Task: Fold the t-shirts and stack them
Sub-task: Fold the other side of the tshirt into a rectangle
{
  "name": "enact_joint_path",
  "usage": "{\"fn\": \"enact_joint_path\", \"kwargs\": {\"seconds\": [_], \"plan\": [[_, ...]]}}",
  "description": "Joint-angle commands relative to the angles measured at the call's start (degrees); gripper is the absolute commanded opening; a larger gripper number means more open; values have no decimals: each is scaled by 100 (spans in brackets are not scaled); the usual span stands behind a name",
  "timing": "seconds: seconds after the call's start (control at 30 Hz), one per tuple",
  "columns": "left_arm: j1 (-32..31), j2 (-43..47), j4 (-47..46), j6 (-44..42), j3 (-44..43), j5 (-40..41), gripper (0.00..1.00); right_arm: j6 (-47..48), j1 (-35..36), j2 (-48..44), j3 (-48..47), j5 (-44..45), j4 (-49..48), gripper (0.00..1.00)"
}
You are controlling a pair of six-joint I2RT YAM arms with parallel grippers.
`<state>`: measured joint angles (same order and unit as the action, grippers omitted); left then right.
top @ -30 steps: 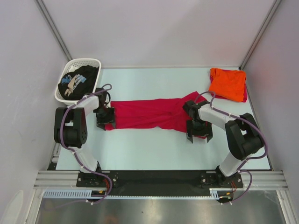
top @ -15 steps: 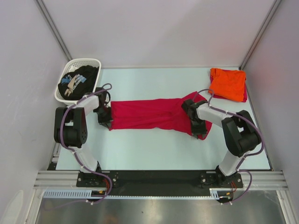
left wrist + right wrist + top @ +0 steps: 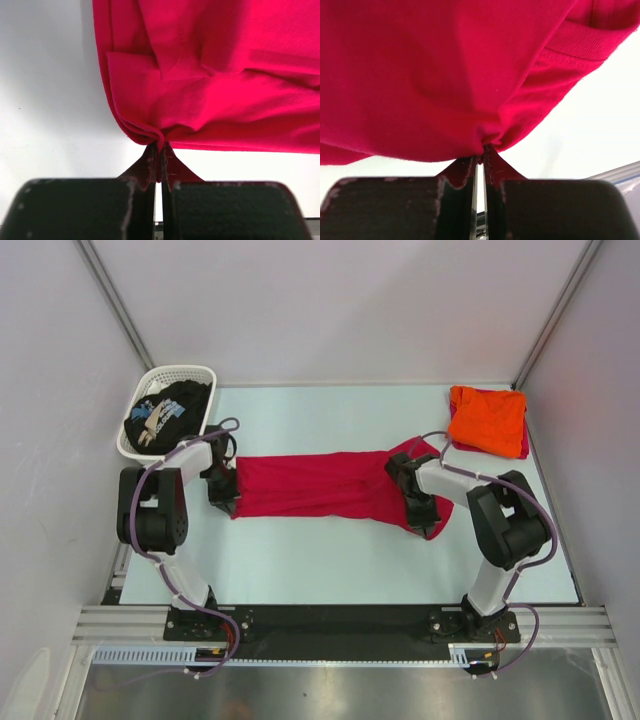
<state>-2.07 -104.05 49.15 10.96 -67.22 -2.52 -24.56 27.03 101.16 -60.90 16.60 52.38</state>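
The crimson-red t-shirt (image 3: 330,486) lies stretched in a long band across the middle of the table. My left gripper (image 3: 222,498) is shut on its left end, the cloth bunched between the tips (image 3: 159,145). At the other end my right gripper (image 3: 418,516) is shut on the shirt's near right edge, fabric pinched at the tips (image 3: 481,148). A folded orange t-shirt (image 3: 488,419) rests at the back right corner with a red edge showing beneath it. The black t-shirt (image 3: 168,412) with pale print sits crumpled in the basket.
A white lattice basket (image 3: 201,373) stands at the back left corner of the table. Grey walls close in on both sides. The table's right edge (image 3: 553,510) runs just past the right arm.
Both grippers went from open to shut on the red shirt's ends. The right gripper moved up onto the shirt's near right edge; the left one shifted slightly inward onto the left end.
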Motion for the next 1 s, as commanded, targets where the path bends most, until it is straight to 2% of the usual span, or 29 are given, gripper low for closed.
{"fn": "enact_joint_path", "kwargs": {"seconds": [0.0,0.33,0.77,0.8,0.83,0.87,0.9,0.93,0.97], "plan": [[92,-89,139,-59,-256,244,0,-40,-31,254,-299,344,131,0],[163,-230,262,-42,-476,498,0,-23,-356,307,-211,765,325,0],[189,-388,376,-6,-696,596,0,197,-628,615,-211,854,247,0],[189,-397,394,-32,-696,560,10,223,-628,719,-220,819,255,0],[198,-432,420,-41,-696,560,29,267,-628,781,-290,714,281,4],[189,-423,429,-59,-687,534,54,302,-620,817,-317,661,342,6],[189,-388,421,-59,-670,516,64,328,-611,835,-360,591,387,8],[189,-292,429,-59,-643,507,74,355,-576,800,-396,573,439,24],[189,-222,447,-68,-643,516,93,346,-567,721,-526,564,614,39]]}}
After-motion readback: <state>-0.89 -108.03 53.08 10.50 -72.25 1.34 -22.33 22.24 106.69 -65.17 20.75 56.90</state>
